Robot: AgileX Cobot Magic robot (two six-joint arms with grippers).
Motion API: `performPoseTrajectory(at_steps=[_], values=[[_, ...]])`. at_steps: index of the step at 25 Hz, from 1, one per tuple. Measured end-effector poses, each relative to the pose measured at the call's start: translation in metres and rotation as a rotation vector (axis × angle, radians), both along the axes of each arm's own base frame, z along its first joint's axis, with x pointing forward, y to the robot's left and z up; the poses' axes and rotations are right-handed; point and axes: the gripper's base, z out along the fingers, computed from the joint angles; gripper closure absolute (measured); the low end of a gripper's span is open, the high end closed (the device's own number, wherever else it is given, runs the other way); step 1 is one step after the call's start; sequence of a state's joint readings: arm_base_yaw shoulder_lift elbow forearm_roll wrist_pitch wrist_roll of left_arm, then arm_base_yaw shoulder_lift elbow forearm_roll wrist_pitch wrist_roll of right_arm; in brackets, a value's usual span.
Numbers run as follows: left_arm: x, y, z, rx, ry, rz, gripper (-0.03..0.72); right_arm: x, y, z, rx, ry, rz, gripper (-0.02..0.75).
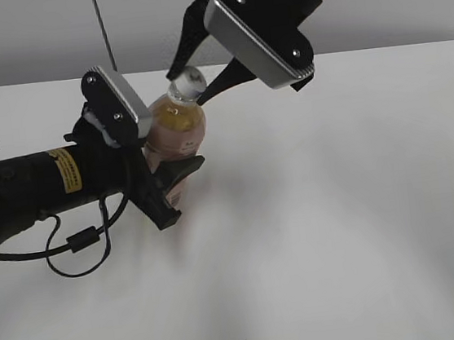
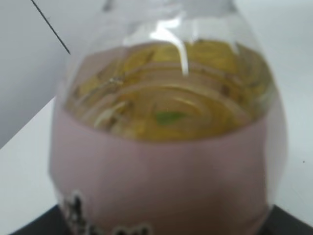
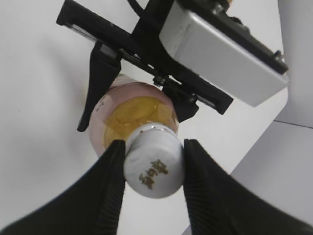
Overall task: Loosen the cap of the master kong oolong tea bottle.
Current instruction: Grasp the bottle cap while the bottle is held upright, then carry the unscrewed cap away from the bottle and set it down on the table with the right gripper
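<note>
A: Where's the cap (image 3: 154, 166)?
B: Pinched between the right gripper (image 3: 152, 169) fingers; the left gripper (image 1: 157, 166) clamps the master kong oolong tea bottle (image 1: 175, 135), tilted.
A: Room?
B: Open table (image 1: 346, 206) rightward.

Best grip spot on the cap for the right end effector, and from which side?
Grip the cap on its round side wall, fingers on opposite sides, coming from above along the tilted bottle's axis. The right end effector already straddles it; the left end effector clamps the body.
</note>
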State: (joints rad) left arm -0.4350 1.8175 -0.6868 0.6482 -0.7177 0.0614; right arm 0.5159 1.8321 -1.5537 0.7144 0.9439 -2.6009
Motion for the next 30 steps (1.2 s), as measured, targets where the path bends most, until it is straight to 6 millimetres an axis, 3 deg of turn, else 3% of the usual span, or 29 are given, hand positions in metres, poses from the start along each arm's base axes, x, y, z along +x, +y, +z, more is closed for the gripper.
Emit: performPoseTrajectory(at_steps=[10,18,21,25,27,30], values=[[0.001,-0.001,0.005,-0.06,-0.014,0.008,0.298,-0.003,-0.002,0.011,0.039,0.02,-0.038,0.464],[0.0,-0.004,0.008,-0.105,-0.019,-0.009,0.298,-0.011,-0.031,0.04,0.092,0.142,-0.154,0.464],[-0.001,-0.006,0.012,-0.186,0.01,-0.002,0.298,-0.002,-0.053,0.048,0.138,0.234,-0.321,0.465],[-0.002,-0.01,0.023,-0.364,0.051,-0.014,0.298,0.017,-0.083,0.053,0.301,0.494,-0.675,0.465],[-0.003,-0.011,0.028,-0.429,0.053,-0.03,0.298,0.029,-0.091,0.044,0.356,0.668,-0.889,0.465],[-0.004,-0.012,0.031,-0.465,0.052,-0.043,0.298,0.042,-0.102,0.015,0.264,0.821,-1.236,0.465]])
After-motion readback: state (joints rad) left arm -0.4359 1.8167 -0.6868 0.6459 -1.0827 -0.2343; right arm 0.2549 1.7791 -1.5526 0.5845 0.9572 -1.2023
